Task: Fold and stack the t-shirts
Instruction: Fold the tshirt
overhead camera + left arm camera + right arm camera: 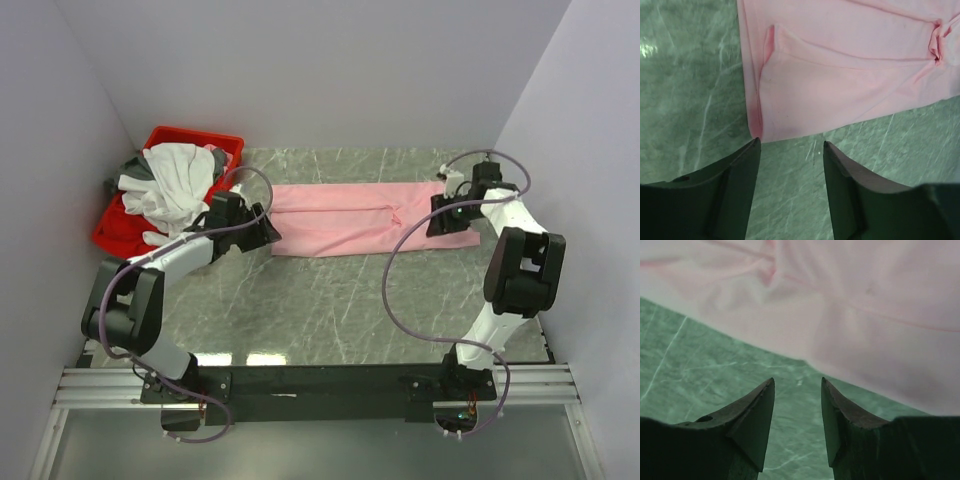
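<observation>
Across the far half of the marble-patterned table [330, 310]: pink t-shirt [370, 215] lies flat as a long folded strip, long axis left–right. Left gripper [268, 232] is just off its left end, right gripper [440, 215] at its right end; each arm is nearest its own end. Both jaw pairs are apart with nothing between them, the cloth edge just ahead of the tips. Red bin [195, 135] holds a white t-shirt [175, 180] and a dark grey t-shirt [216, 160], far left beyond the left arm. Judgement: nothing blocks either end.
</observation>
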{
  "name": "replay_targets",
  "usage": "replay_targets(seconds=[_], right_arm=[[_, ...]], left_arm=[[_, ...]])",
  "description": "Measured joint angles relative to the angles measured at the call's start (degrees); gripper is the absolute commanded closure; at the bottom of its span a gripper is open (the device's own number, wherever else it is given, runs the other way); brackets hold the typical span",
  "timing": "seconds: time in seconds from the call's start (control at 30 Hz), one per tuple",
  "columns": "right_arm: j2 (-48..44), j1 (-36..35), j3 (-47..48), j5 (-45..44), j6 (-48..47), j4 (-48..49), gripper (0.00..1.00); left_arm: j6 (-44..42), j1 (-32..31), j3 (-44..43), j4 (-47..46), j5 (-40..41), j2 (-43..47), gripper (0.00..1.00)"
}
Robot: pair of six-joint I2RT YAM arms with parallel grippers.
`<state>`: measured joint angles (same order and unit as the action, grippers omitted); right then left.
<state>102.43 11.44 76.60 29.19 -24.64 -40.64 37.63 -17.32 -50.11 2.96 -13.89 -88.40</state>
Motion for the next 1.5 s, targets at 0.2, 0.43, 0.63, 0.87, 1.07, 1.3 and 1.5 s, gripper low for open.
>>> replay_targets(seconds=[0.2, 0.43, 0.63, 0.87, 1.07, 1.3, 1.5], right_arm=[[-1.3, -1.0, -4.7, 3.6, 1.3, 1.2, 0.5], [-3.3, -1.0, -6.2, 5.2, 2.1, 4.0, 0.5], [-3.6, -0.9, -6.7, 6.1, 2.3, 4.6, 0.5], [-4.1, -0.9, -7.3, 5.9, 2.3, 4.7, 0.5], [-4.2, 0.2, -7.7, 2.7, 3.0, 5.2, 0.5], [-4.1, 4.4, -9.2, -4.7, 9.3, 7.3, 0.49], [1.2, 6.3, -7.1, -8.7, 15.7, 8.7, 0.48]], left_arm=[[4.2, -3.2, -0.5, 1.8, 3.7, -3.3, 0.43], [7.3, -5.8, -5.1, 7.5, 11.8, -10.3, 0.52], [8.2, -6.1, -8.2, 9.5, 15.7, -12.9, 0.74], [8.7, -6.1, -7.7, 10.6, 17.3, -12.5, 0.9], [9.7, -6.3, -0.3, 10.7, 16.1, -5.7, 0.9], [12.8, -8.8, 8.3, 11.0, 12.8, 3.2, 0.9], [15.4, -12.3, 12.7, 11.2, 10.3, 7.1, 0.9]])
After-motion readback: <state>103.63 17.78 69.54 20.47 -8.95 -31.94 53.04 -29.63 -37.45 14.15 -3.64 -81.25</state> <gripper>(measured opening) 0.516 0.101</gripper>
